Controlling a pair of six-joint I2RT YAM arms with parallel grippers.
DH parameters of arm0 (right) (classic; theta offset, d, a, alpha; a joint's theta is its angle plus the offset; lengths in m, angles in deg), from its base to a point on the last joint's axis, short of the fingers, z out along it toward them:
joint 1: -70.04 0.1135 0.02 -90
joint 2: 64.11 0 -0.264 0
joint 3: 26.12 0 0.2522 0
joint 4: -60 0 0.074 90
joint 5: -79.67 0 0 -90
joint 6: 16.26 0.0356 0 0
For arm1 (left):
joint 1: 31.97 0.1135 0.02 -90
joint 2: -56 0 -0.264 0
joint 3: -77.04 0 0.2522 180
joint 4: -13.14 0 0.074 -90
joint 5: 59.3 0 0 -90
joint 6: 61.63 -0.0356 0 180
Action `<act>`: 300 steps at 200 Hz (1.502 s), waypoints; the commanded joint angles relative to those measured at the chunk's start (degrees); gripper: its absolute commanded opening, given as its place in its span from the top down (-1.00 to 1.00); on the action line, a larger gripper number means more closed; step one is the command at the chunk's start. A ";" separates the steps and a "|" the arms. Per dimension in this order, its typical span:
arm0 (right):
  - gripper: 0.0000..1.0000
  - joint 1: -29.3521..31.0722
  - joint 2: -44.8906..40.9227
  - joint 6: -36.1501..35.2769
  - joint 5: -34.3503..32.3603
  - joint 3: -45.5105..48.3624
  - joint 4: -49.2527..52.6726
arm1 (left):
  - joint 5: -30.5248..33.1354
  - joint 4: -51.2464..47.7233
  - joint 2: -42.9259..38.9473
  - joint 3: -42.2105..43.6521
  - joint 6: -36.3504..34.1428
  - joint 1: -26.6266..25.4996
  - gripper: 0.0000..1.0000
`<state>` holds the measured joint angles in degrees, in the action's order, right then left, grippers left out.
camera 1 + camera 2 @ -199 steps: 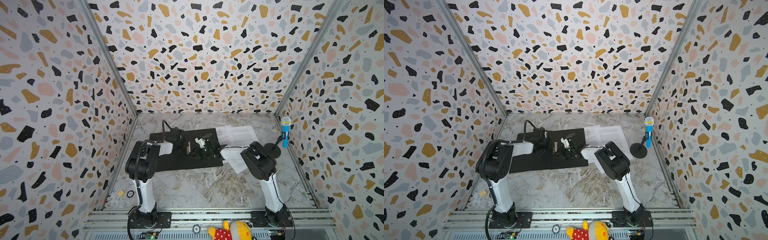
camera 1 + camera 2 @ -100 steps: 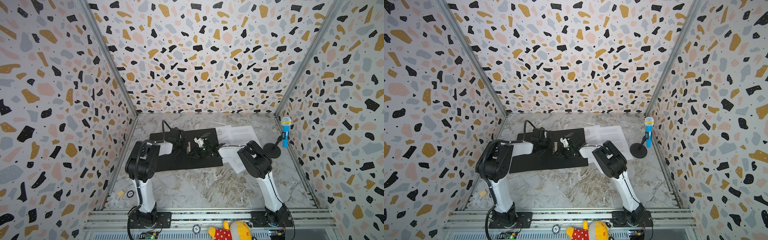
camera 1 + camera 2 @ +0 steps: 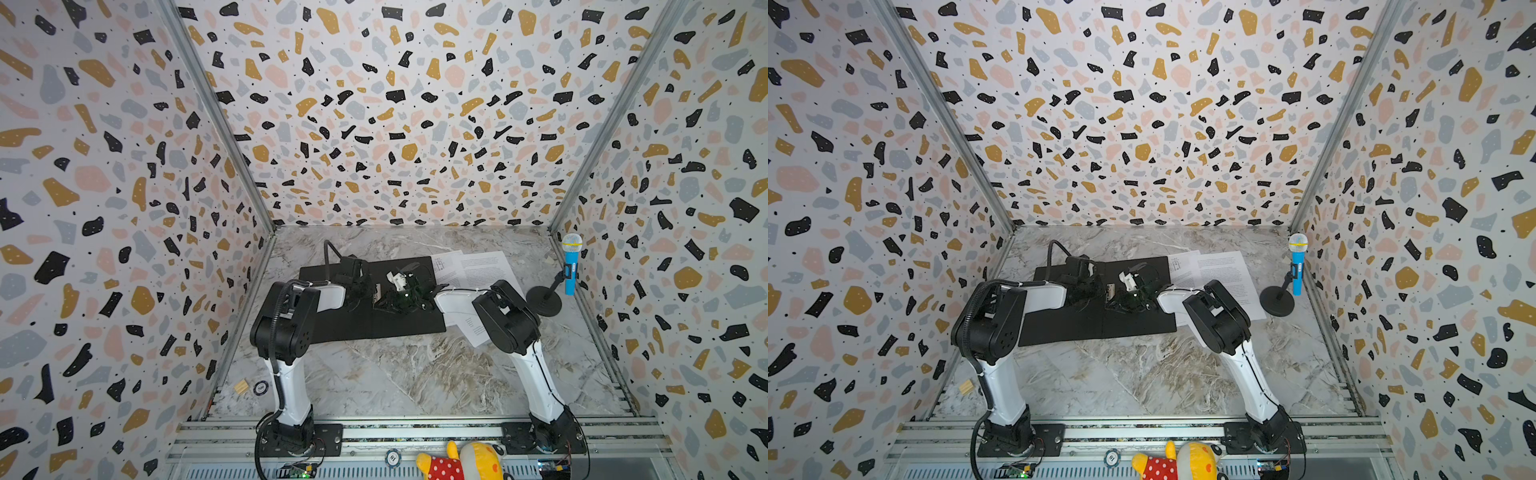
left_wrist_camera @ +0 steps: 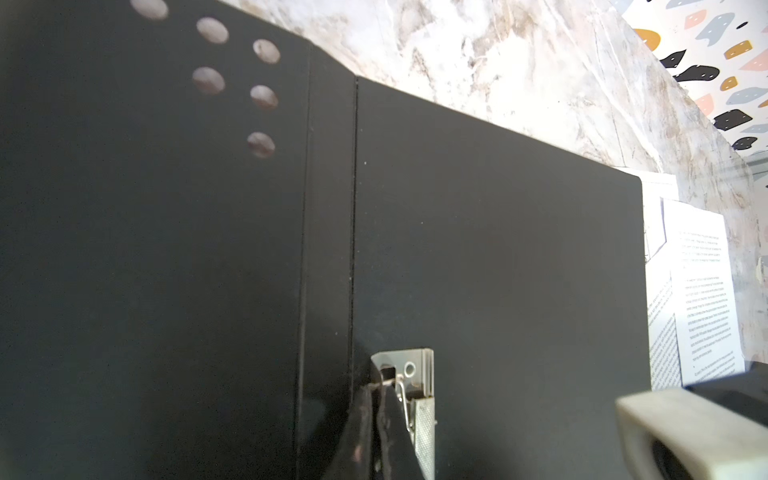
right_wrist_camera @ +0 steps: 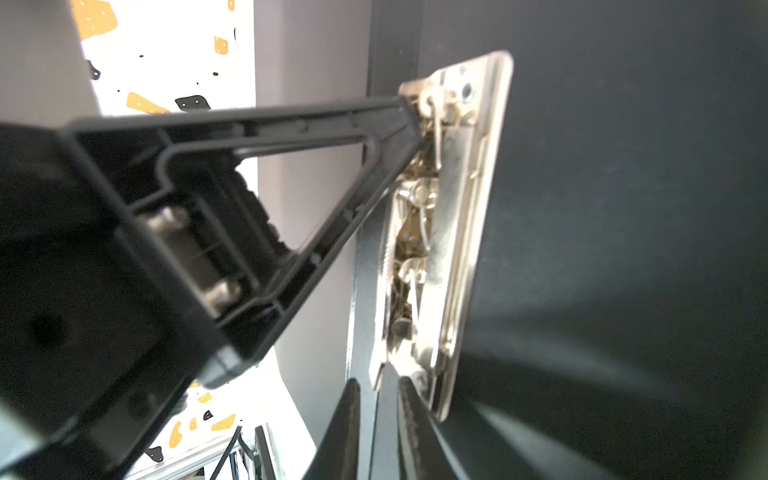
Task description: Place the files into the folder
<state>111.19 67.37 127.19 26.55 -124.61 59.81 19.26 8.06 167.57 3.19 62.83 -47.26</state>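
Left fingers (image 4: 363, 424) pressed together, right fingers (image 5: 415, 428) narrowly parted, grip unclear; both at silver metal spine clip (image 5: 461, 187).
Open black-lined flat folder (image 3: 395, 324) mid-worktop; white printed paper files (image 3: 482, 266) toward right edge, presumably awaiting clip's opening.

In a top view my two arms reach in from the lower edge of the frame and meet at its centre, over the folder (image 3: 395, 324), which lies open and flat, black side up, on the marble table (image 3: 415, 374). My left gripper (image 3: 370, 291) and my right gripper (image 3: 386, 300) sit close together at the small metal clip (image 3: 377, 293) on the fold. The files (image 3: 482, 270) lie fanned just right of the folder, partly under my right arm. Further right stands a blue microphone (image 3: 571, 266) on a round black stand (image 3: 543, 301). A plush toy (image 3: 461, 461) rests at the bottom edge.
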 commanded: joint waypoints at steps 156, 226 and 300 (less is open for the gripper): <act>1.00 -0.74 1.67 -5.11 -2.28 -2.55 8.88 | -0.73 -2.10 1.18 0.06 -2.51 0.17 0.90; 1.00 -1.07 2.05 -10.94 -8.23 -4.39 16.26 | -0.15 -3.94 2.81 -0.70 -4.56 0.18 0.91; 1.00 -1.70 1.82 -10.26 -7.28 -3.24 15.34 | -1.83 -4.56 4.03 -1.46 -6.55 0.17 0.92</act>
<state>110.71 68.60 118.73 23.86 -129.72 69.23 18.10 7.15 168.75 1.53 58.87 -47.13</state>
